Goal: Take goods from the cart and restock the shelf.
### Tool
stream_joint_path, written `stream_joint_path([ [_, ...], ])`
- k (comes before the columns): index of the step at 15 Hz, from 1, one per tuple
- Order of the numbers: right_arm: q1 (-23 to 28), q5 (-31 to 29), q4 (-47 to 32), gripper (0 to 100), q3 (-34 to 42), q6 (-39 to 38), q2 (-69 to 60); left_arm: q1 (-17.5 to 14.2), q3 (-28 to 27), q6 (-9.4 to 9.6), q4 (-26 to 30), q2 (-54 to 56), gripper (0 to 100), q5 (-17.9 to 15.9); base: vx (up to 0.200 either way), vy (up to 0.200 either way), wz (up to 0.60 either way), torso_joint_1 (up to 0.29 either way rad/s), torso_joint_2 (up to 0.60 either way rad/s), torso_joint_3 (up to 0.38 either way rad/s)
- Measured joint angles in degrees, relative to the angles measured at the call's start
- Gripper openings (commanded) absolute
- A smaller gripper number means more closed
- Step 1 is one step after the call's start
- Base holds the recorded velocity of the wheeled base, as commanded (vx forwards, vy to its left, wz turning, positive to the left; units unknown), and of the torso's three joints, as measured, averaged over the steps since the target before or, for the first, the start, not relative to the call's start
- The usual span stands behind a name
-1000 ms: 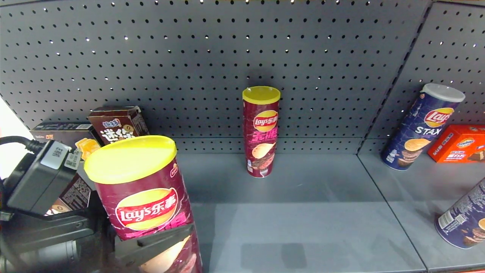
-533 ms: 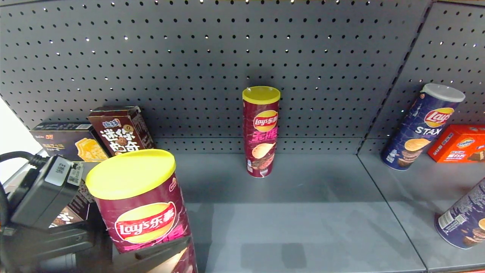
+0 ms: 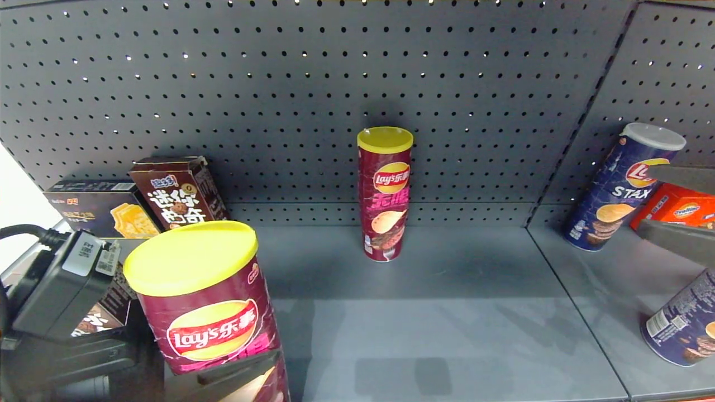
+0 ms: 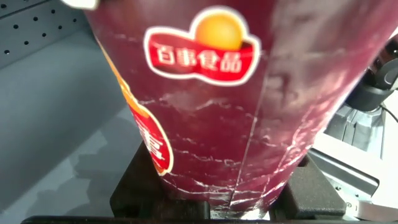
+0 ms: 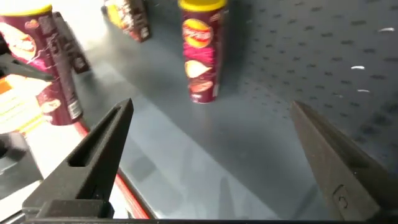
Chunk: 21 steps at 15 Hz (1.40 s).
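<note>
Black boxy wrist housing [image 3: 56, 285], white code stickers [image 3: 92, 245], black cable [image 3: 25, 230], grey wedge fingers [image 3: 678, 241]

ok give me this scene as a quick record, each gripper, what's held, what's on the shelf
left gripper: shut on the held can, maroon with a yellow lid, upright at the shelf's front left
right gripper: open, empty, at the right side above the shelf
shelf: grey, pegboard back
standing can: same maroon kind, upright at back middle
snack boxes: two dark ones, back left
right bay: blue can at the back, orange box beside it, second blue can nearer the front
</note>
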<state>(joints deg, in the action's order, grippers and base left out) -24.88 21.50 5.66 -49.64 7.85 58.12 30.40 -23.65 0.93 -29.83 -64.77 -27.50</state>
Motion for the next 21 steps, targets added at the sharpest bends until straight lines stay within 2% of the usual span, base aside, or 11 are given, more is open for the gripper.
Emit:
stream_joint_path([
  [4, -4.5, -0.3, 0.7, 100, -2.5, 2.2, 5.7, 0.0, -0.1, -0.04, -0.1, -0.1, 0, 0.0, 0.000, 0.000, 0.00, 0.000, 0.00, 0.000],
  [10, -8.3, -5.3, 8.4, 100, -5.1, 4.1, 17.2, -0.1, -0.3, -0.24, 0.0, -0.1, 0, 0.0, 0.000, 0.000, 0.00, 0.000, 0.00, 0.000],
  [12, -9.7, -9.1, 10.0, 100, -5.6, 4.0, 21.1, -0.1, -0.4, -0.24, 0.0, -0.1, 0, 0.0, 0.000, 0.000, 0.00, 0.000, 0.00, 0.000],
  [14, -11.0, -11.1, 10.3, 100, -6.5, 3.6, 23.8, -0.2, -0.5, -0.22, 0.0, -0.2, 0, 0.0, 0.000, 0.000, 0.00, 0.000, 0.00, 0.000],
  [21, -11.2, -10.9, 10.9, 100, -9.8, -3.4, 29.5, -0.2, -1.6, -0.24, 0.0, -0.9, 0, 0.1, 0.000, 0.000, 0.00, 0.000, 0.00, 0.000],
])
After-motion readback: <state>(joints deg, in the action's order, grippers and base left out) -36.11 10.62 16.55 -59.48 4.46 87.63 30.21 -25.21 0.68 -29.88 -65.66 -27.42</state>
